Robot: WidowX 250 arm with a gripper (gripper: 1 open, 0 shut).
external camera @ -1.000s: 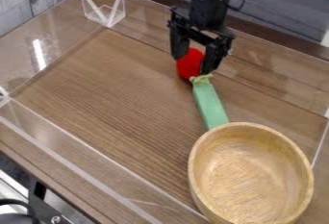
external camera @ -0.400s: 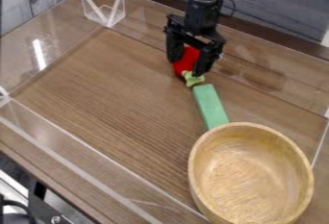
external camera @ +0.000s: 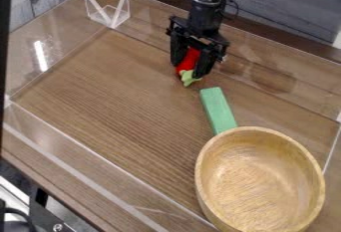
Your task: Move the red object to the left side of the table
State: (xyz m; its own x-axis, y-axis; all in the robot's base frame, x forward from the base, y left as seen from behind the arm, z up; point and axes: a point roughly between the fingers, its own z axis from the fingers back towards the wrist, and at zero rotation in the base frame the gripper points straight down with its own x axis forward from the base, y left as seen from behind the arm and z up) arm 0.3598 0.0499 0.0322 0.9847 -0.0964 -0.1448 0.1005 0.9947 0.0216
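The red object [external camera: 194, 61], a small rounded toy with a light green leafy base, sits on the table [external camera: 107, 107] at the back, right of centre. My gripper [external camera: 196, 63] points straight down over it. Its two black fingers [external camera: 174, 55] stand low on either side of the toy and close against it, with the red body filling the gap between them. The leafy base sticks out below the fingertips, toward the front. The toy rests on the wood.
A flat green block [external camera: 217, 110] lies just in front and right of the toy. A round wooden bowl [external camera: 260, 181] fills the front right corner. Low clear acrylic walls [external camera: 104, 10] border the tabletop.
My gripper has sunk and shifted a little left and back, and its fingers have drawn in around the red toy. The toy now sits apart from the green block's end.
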